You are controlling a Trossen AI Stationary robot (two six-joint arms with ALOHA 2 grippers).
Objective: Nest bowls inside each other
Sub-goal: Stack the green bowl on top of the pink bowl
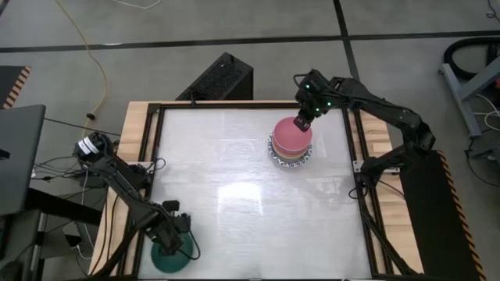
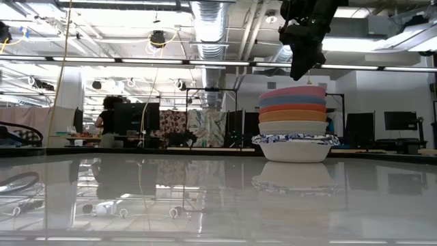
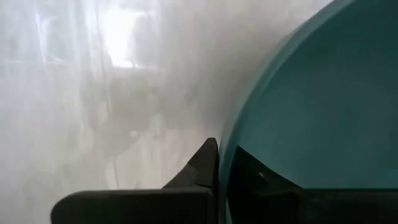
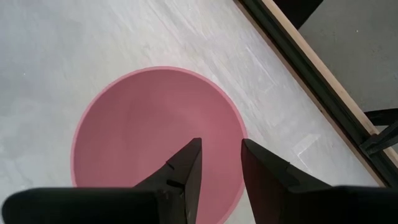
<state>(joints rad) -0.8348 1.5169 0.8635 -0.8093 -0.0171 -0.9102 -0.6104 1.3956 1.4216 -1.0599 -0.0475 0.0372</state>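
Note:
A stack of several nested bowls [image 1: 291,147] stands on the table at the far right, with a pink bowl [image 4: 149,130] on top and a white, blue-rimmed bowl [image 2: 295,145] at the bottom. My right gripper [image 1: 303,123] hovers open just above the pink bowl [image 2: 293,90] and touches nothing. A green bowl [image 1: 170,257] sits at the table's near left corner. My left gripper [image 1: 175,237] points down, shut on the green bowl's rim. The low view does not show the green bowl. My left gripper pinches the green bowl's rim [image 3: 229,144] from above, pointing down. One finger [image 3: 200,169] is outside the wall and the other is inside the hollow [image 3: 267,183]. I cannot tell whether the bowl rests on the table or is lifted.
A dark frame and wooden border [image 1: 142,133] run round the white table top. A wide bare stretch of table [image 1: 234,195] lies between the green bowl and the stack. A black box [image 1: 220,78] stands beyond the far edge.

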